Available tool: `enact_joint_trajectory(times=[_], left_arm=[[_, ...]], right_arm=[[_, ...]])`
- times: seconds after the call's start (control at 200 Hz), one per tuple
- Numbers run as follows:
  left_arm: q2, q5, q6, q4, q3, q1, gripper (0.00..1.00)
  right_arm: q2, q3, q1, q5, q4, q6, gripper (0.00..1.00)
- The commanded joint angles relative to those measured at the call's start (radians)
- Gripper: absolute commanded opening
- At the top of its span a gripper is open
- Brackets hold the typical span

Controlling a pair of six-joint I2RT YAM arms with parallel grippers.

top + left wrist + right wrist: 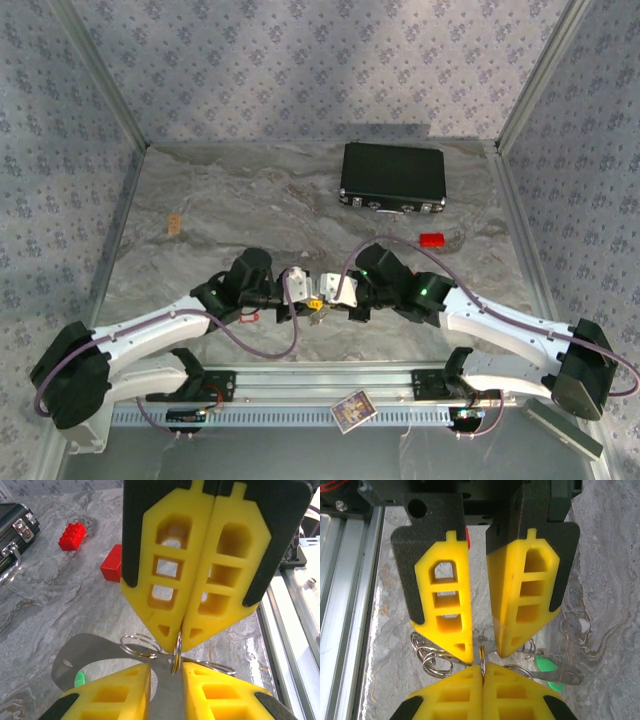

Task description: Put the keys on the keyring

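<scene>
Over marble table [200,210], right gripper [482,671] is pinching the keyring [482,655] edge-on while left gripper [166,667] is sitting slightly apart, grip unclear, risking ring twisting free under uneven tugging.

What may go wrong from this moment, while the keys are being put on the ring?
1. The right pincer holds the ring edge-on by its very tips, so a push may twist it out.
2. The left pincer stands tip to tip with the right one, so the fingers may collide.
3. The other rings beside the tips may snag.
</scene>
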Motion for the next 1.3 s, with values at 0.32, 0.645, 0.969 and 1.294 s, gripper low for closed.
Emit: enact_joint_trajectory(times=[0.32, 0.645, 0.969, 1.294], left_arm=[[-0.033, 0.089, -0.079, 0.194, -0.047, 0.029, 0.09], [-0.077, 0.057, -0.028, 0.175, -0.072, 0.029, 0.0], [-0.125, 0.081, 0.065, 0.201, -0.12, 0.028, 0.0], [-0.136, 0.076, 0.085, 0.207, -0.129, 0.027, 0.0]], right_arm=[[-0.014, -0.024, -0.015, -0.089, 0.097, 0.047, 0.0], [-0.103, -0.085, -0.156, -0.275, 0.106, 0.177, 0.33], [-0.119, -0.22, -0.245, -0.29, 0.393, 0.763, 0.41], [0.015, -0.238, -0.284, -0.4, 0.596, 1.304, 0.45]])
